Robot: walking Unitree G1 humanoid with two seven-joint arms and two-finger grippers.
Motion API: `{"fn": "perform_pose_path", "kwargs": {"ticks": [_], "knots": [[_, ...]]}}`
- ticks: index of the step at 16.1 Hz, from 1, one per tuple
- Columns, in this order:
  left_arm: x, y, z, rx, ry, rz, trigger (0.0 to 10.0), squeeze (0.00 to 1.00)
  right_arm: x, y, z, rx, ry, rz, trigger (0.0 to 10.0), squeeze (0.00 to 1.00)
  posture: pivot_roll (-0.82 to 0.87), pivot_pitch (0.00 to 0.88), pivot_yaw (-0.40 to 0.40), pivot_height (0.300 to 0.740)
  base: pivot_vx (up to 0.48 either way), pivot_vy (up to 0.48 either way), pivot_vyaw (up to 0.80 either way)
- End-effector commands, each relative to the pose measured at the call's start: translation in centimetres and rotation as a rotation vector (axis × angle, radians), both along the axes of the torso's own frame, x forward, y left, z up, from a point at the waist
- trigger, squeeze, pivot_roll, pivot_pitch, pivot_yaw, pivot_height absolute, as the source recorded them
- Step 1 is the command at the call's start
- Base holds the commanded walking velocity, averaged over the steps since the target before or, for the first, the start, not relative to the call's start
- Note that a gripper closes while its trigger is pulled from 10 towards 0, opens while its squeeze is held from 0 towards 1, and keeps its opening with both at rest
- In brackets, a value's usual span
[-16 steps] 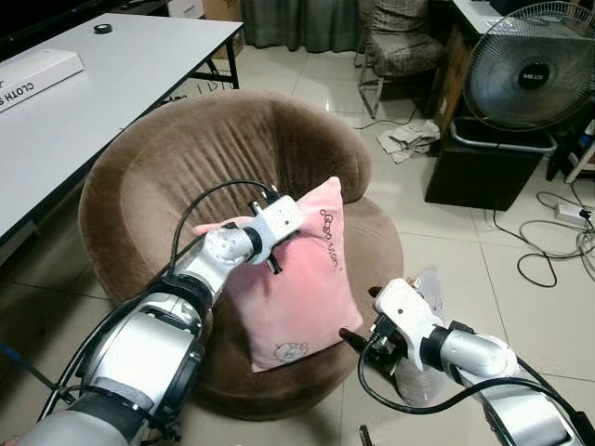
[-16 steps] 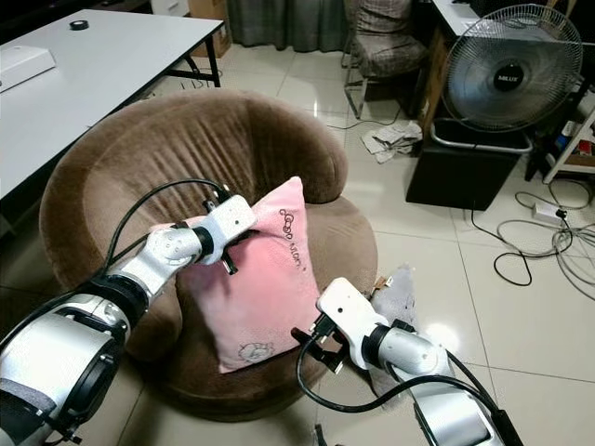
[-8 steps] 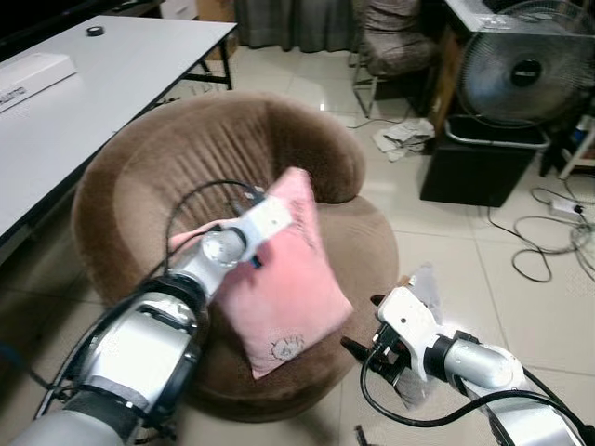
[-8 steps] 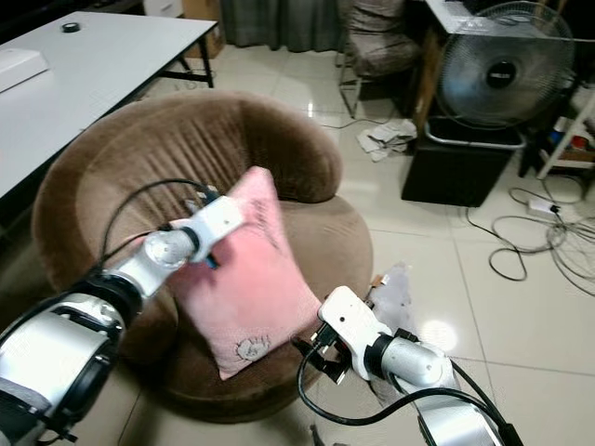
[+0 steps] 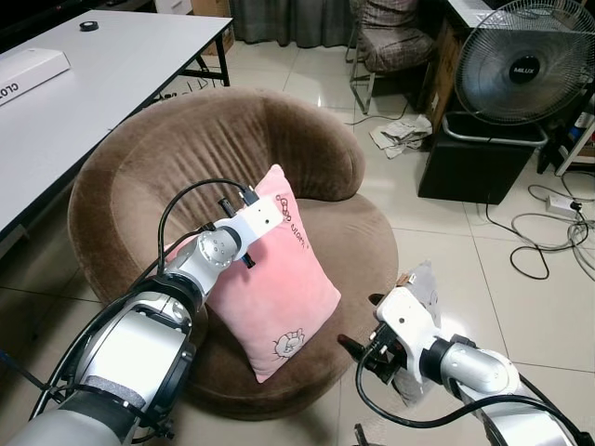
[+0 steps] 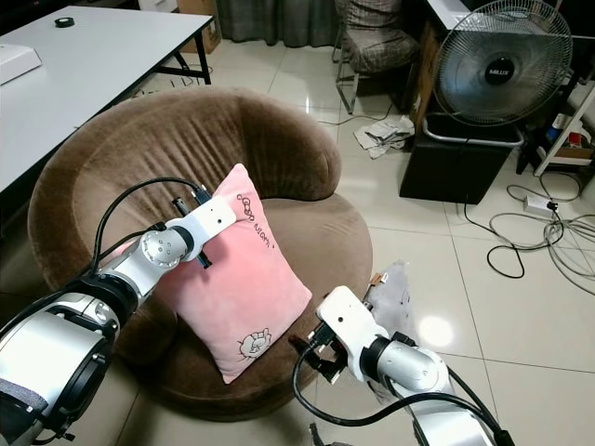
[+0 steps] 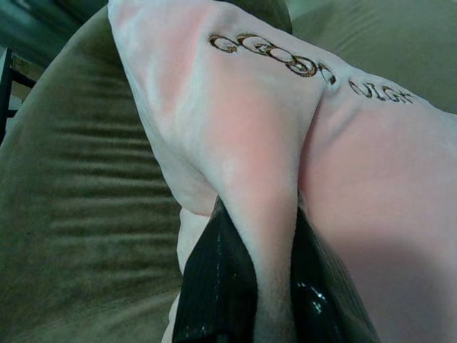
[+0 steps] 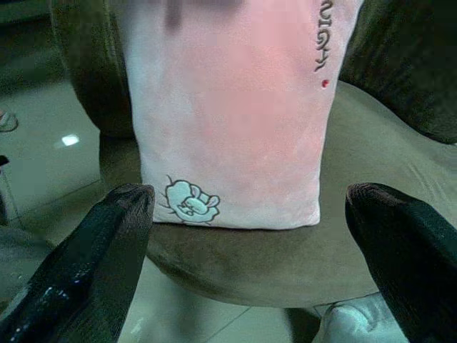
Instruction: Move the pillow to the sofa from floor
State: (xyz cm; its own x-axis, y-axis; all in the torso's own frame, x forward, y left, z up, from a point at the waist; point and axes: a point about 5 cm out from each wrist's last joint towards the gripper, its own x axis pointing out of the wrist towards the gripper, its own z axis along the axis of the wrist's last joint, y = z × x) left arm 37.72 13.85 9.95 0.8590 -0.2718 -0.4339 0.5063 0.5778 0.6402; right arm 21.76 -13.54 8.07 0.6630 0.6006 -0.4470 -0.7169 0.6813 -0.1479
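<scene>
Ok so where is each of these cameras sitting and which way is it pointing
Left eye view: on the head, looking down at the brown sofa; both silver arms show.
Right eye view: same scene, shifted slightly.
Left wrist view: along the left gripper, its fingers pinching a fold of the pink pillow.
Right wrist view: low beside the sofa's front, facing the pillow between the open right gripper fingers.
All four views share the pillow and sofa.

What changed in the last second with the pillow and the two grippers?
The left gripper, clamped on the pillow's upper corner throughout, swung it further onto the sofa seat; the pillow now leans toward the backrest with its lower corner near the front edge. The right gripper stayed open, off the pillow, low by the sofa's front. The camera shifted slightly.
</scene>
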Motion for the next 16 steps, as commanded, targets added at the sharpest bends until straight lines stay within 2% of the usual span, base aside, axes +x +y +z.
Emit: {"fn": "perform_pose_path", "kwargs": {"ticks": [1,9,15,16], "knots": [[-0.04,-0.35,0.09,-0.002,-0.016,-0.031,10.0,1.0,-0.06,-0.07,0.66,0.009,-0.029,-0.021,10.0,0.0,-0.25,0.0,0.053,0.74,0.0,0.0,0.0],[-0.11,-1.28,0.15,-0.033,-0.029,-0.062,10.0,1.0,-0.45,-0.11,0.67,0.01,-0.024,-0.033,10.0,0.0,-0.26,0.0,0.059,0.74,0.0,0.0,0.0],[-0.22,-1.18,-0.09,-0.026,-0.014,-0.06,10.0,1.0,-0.26,-0.05,0.66,0.014,-0.029,-0.044,10.0,0.0,-0.26,0.0,0.085,0.74,0.0,0.0,0.0],[-0.23,-0.97,-0.14,-0.048,-0.016,-0.038,10.0,1.0,-0.13,-0.13,0.57,0.017,-0.031,-0.059,10.0,0.0,-0.26,0.0,0.086,0.74,0.0,0.0,0.0]]}}
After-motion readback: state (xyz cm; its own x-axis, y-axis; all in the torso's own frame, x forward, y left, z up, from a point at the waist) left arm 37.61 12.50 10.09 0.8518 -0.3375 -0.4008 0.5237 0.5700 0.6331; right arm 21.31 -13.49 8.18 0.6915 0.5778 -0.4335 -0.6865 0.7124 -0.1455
